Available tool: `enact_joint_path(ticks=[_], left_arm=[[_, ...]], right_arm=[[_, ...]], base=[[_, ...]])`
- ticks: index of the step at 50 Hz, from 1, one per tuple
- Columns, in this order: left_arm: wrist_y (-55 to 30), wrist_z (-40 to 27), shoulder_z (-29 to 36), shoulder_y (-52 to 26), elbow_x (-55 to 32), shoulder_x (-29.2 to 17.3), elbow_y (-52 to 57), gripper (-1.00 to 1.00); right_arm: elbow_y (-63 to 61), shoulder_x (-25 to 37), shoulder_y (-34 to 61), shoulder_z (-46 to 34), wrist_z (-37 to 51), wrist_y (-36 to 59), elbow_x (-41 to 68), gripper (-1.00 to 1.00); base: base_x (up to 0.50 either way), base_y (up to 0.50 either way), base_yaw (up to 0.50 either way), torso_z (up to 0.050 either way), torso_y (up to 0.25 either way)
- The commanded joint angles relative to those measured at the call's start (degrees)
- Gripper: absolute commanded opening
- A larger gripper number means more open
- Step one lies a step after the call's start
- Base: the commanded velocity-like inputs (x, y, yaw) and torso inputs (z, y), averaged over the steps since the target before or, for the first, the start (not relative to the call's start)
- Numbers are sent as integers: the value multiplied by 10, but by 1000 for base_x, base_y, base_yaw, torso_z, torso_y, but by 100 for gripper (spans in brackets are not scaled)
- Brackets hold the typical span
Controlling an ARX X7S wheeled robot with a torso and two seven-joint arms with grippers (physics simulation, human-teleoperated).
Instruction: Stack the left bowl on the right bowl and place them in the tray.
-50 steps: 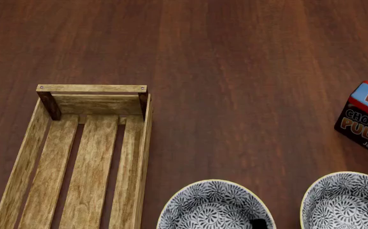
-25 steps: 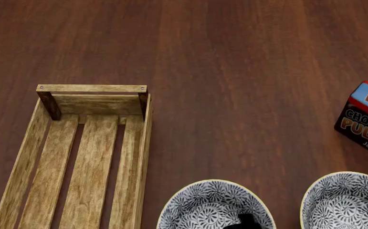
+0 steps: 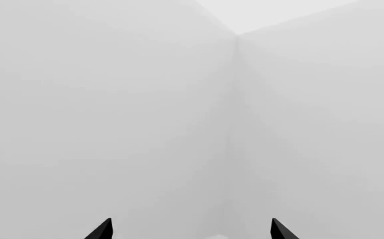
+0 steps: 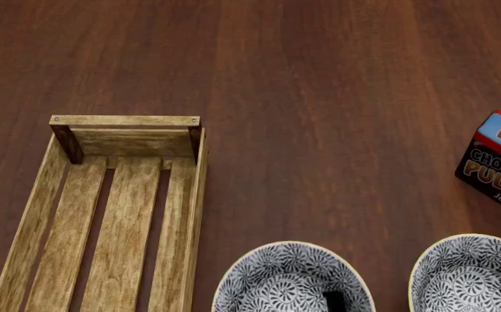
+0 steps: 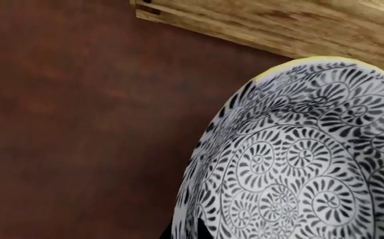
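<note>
One pudding box: "CHOCO", "PUDD", "Just add".

Head cam: high, looks steeply down on table; tray at left, left bowl and right bowl cut by lower edge. R wrist cam: v. close, aimed into left bowl, tray side beyond; both shared w/ head view. L wrist cam: faces blank pale walls, only finger tips showing; no overlap.
</note>
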Motion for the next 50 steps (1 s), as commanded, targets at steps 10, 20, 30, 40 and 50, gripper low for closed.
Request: enact_joint_path(ticks=[10,20,30,40,50], left_arm=[[3,-2,-5,0,-4,-5,0,100],[9,1,3,0,2,1,0,100],[11,-2,5,0,2,-4,0,100],[10,4,-1,0,-1,2,0,100],[14,4,-2,0,-1,1,0,100]], right_arm=[[-58,37,8,34,9,1,24,-100],[-84,59,28,77,20,1,55,-100],[-91,50,46,91,21,18,61,-100],[-100,44,87,112,7,26,64,-100],[-106,43,158,162,-13,48,86,-100]], base=[[0,0,0,0,0],[0,0,0,0,0],[0,0,0,0,0],[0,0,0,0,0],[0,0,0,0,0]])
